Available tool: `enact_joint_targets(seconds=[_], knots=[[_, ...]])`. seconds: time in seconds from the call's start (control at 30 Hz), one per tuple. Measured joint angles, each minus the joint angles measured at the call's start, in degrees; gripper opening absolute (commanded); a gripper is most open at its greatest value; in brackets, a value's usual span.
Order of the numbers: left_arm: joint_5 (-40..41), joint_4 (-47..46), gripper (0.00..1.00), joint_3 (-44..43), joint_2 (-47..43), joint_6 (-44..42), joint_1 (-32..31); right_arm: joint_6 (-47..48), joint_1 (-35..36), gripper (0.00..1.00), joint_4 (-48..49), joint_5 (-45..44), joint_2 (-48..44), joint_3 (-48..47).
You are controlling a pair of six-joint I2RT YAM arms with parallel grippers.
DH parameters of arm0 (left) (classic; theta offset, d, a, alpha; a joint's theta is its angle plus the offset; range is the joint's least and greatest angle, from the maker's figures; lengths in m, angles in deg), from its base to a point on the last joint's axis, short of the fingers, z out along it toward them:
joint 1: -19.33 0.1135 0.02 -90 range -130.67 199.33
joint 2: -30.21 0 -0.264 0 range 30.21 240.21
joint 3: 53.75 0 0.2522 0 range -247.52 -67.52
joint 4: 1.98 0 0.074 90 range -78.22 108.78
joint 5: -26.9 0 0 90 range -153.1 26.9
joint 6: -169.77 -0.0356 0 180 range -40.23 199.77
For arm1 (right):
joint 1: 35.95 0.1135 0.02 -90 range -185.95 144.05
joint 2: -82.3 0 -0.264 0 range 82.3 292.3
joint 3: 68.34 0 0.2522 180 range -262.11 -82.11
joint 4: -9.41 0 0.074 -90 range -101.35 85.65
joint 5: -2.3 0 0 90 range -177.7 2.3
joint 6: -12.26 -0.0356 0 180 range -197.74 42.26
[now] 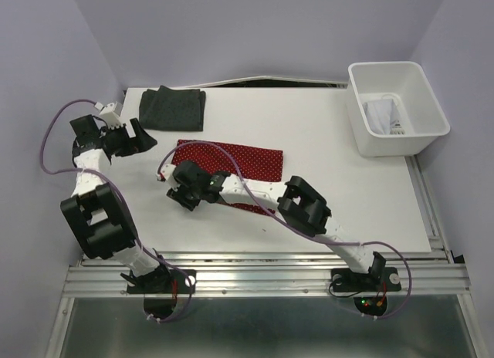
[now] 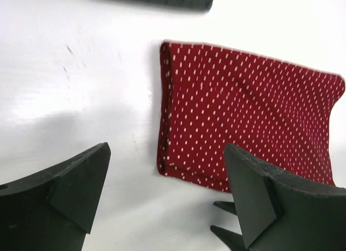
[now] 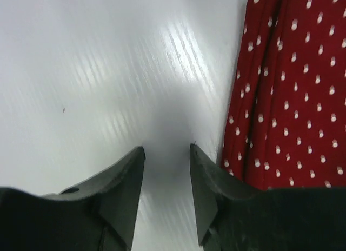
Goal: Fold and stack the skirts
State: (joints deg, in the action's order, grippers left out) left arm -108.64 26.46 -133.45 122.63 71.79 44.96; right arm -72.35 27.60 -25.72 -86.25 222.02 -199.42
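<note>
The red skirt (image 1: 228,161) lies at the centre of the top view as a flat folded band. The dark skirt (image 1: 171,109) sits folded at the upper left, and the white skirt (image 1: 382,115) is in the bin (image 1: 401,144) at the upper right. The left gripper (image 1: 143,140) hangs left of the red cloth, jaws spread wide and empty. The right gripper (image 1: 176,194), at the band's lower-left corner, has its jaws partly apart over bare table (image 1: 347,196), holding nothing. The step looks like 1 more fold or a lift onto the dark skirt. Each gripper should probably pinch every layer at 1 corner of the same short edge, the right shifting onto the cloth first, then both should move level so the layers do not slide apart
</note>
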Motion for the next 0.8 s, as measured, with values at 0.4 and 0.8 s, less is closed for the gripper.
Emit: enact_joint_targets(seconds=[0.4,0.8], knots=[[-2.4,-2.6,0.99,-0.6,-6.1,-2.5,1.8,0.4,0.0,0.48,6.1,-5.9,1.3,1.2],[-2.4,-1.2,0.99,0.0,-3.3,-3.1,1.9,3.8,0.0,0.55,6.5,-7.7,0.1,1.4]])
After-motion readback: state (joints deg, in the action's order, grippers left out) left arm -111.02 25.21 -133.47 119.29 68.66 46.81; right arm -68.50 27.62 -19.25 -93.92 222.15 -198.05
